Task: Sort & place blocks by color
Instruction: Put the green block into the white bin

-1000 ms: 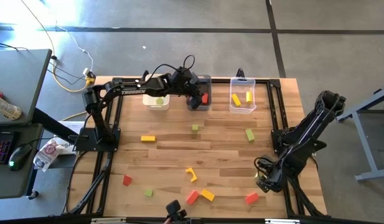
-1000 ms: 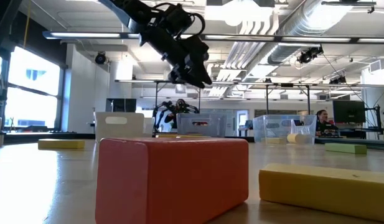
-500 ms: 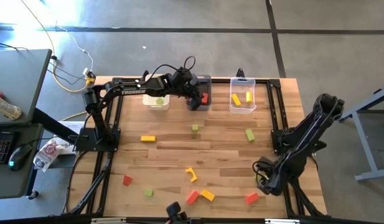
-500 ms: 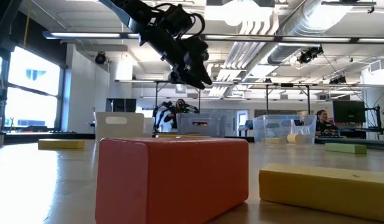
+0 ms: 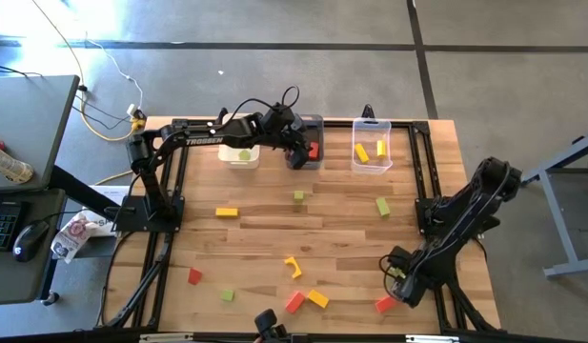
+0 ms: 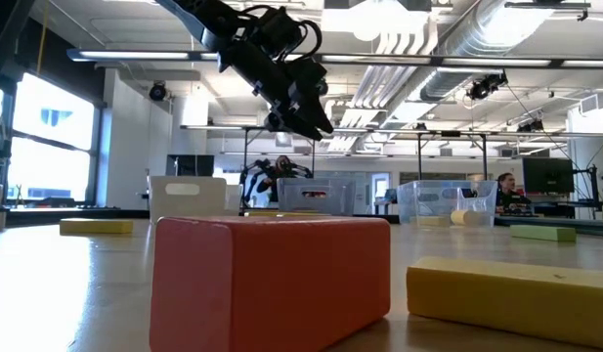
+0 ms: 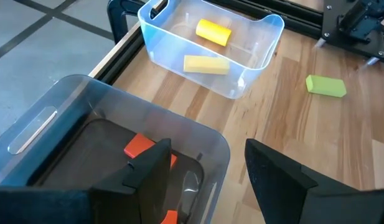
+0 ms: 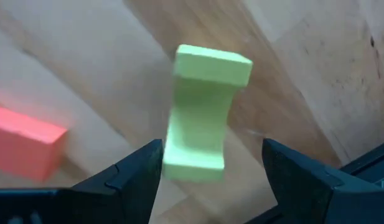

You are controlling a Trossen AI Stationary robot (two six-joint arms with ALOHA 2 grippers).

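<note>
Your left gripper hangs with its fingers parted and nothing between them over the dark grey plastic bin at the middle of the worktop's far edge. Your right gripper sits low near the near right corner, jaws wide, just beside a red bar-shaped block.

The light wooden worktop shows whole only from above: the white bin and the clear plastic bin flank the grey one along the far edge. The left wrist view looks into the bins: red pieces lie in the grey one, and two yellow blocks in the clear one, their long axes roughly parallel. The right wrist view alone shows a pale green I-shaped block framed between the right fingers, its long axis running away from the camera; whether they touch it you cannot tell. Loose blocks lie scattered across the worktop, among them a yellow bar toward the left and a yellow angled piece toward the near edge.
</note>
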